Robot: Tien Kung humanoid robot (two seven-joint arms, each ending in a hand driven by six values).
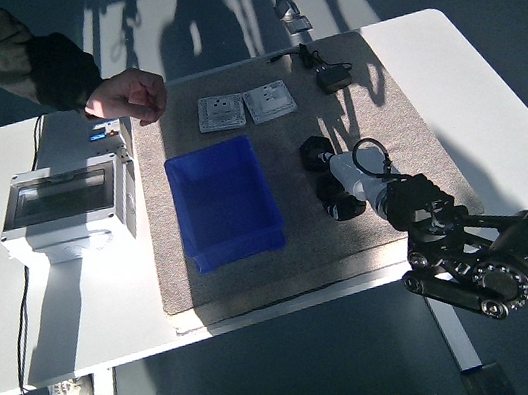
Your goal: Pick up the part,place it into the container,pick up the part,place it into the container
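A blue container (225,204) stands open on the grey mat (394,125), left of centre. One black part lies to its right. My right hand (354,178) comes in from the lower right and has its fingers at the part. Whether it grips the part is hidden by the hand itself. A person's hand (131,96) is held at the upper left, away from the part and holding nothing I can see.
Two grey square plates (220,114) (270,102) lie on the mat behind the container. A black adapter with a cable (332,76) lies at the back right. A grey electrical box (68,205) stands left of the mat.
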